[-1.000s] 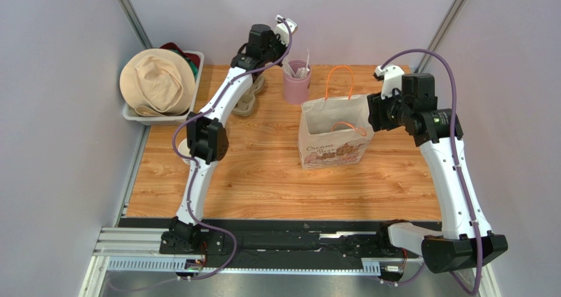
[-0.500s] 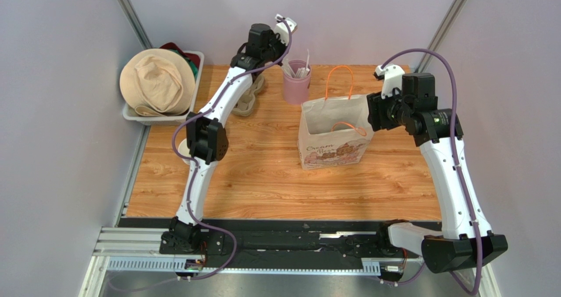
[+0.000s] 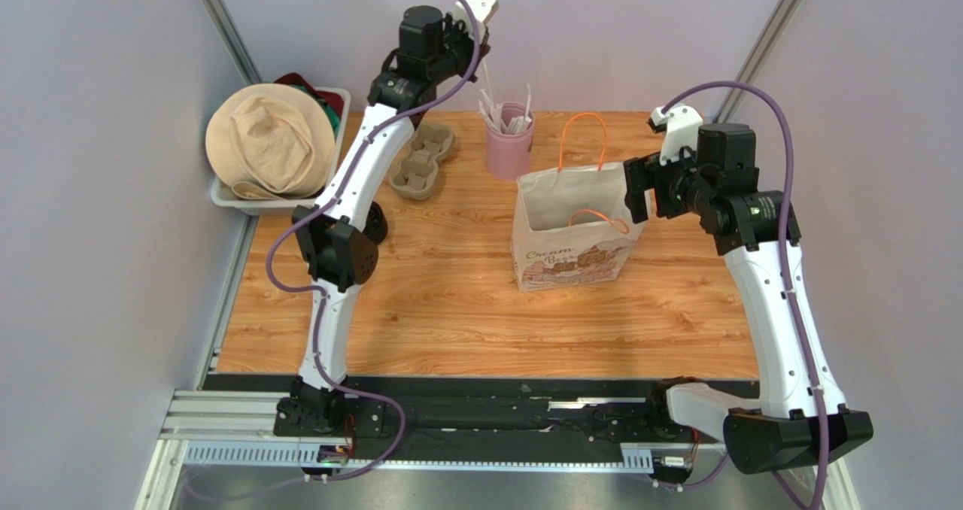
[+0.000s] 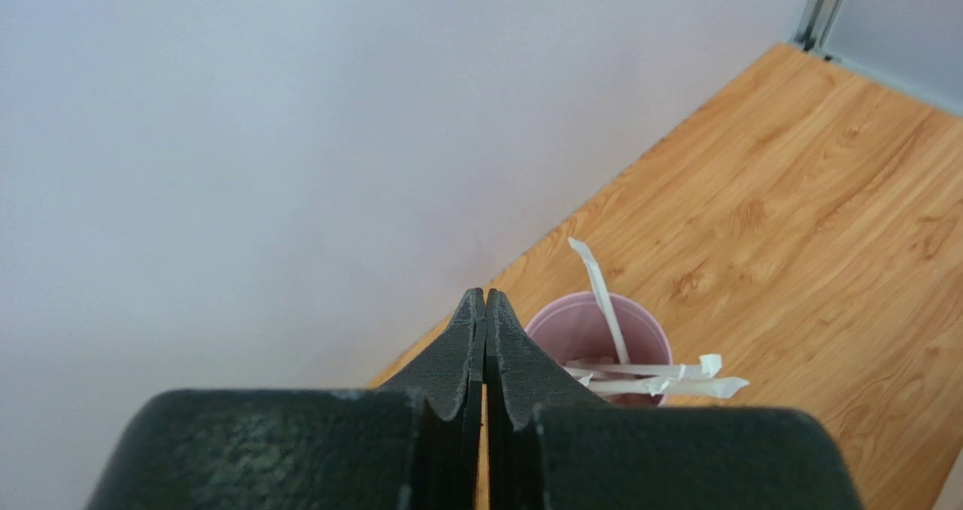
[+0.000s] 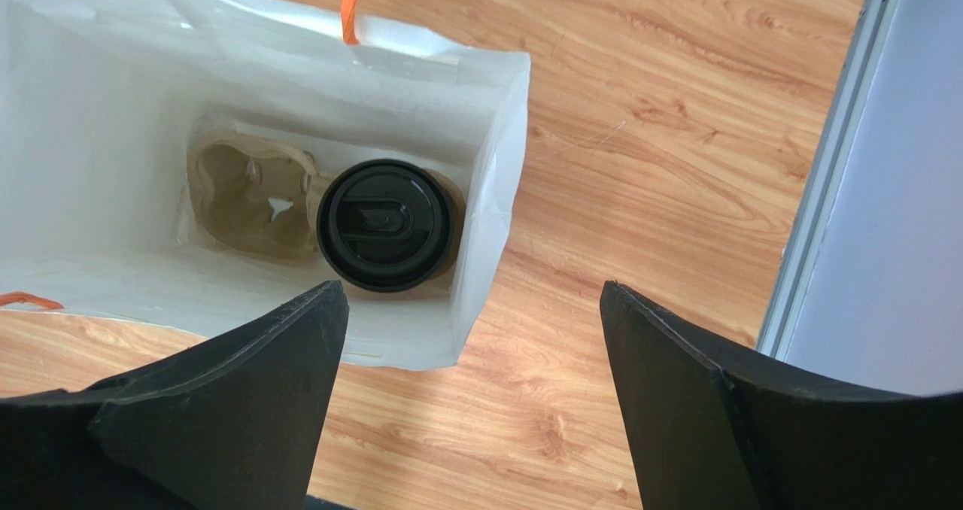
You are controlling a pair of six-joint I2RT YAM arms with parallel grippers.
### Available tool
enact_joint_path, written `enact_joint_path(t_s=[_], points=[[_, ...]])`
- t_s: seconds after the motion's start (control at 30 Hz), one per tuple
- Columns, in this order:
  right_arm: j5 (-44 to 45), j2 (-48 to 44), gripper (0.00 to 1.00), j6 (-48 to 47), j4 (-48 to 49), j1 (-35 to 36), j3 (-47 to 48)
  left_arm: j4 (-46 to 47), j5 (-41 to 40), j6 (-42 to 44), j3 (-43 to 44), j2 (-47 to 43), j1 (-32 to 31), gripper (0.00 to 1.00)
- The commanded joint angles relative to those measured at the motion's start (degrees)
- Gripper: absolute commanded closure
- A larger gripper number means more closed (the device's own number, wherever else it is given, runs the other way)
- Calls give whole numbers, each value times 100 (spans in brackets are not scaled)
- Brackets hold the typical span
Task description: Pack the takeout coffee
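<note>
The takeout coffee stands inside the white paper bag, capped by a black round lid, with only a sliver of its brown wall showing. It sits in one pocket of a brown cup carrier on the bag's floor. My right gripper is open and empty above the bag's right edge; in the top view it hangs beside the bag. My left gripper is shut on a white wrapped stick. It is held high near the back wall, above the pink cup.
A pink cup of white wrapped sticks stands behind the bag and also shows in the left wrist view. A second brown cup carrier lies at the back left. A grey bin holding a beige hat sits off the table's left edge.
My left arm has risen and swung back toward the wall, uncovering the carrier on the table. My right wrist has lifted slightly beside the bag.
</note>
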Motion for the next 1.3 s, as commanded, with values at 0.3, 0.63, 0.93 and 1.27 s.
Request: enact_joint_path(t_s=[0.3, 0.63, 0.93, 1.27], points=[[145, -403, 8, 346, 885, -470, 23, -1266, 1027, -485, 406, -2198, -51, 100], [-39, -526, 8, 381, 938, -619, -100, -2032, 2477, -1039, 222, -3026, -77, 100], [-206, -596, 8, 416, 965, -654, -240, -2058, 2523, -837, -1088, -3360, -595, 100], [-356, -772, 8, 337, 982, -654, -425, -1856, 1846, -731, -1141, -2781, -1150, 100]])
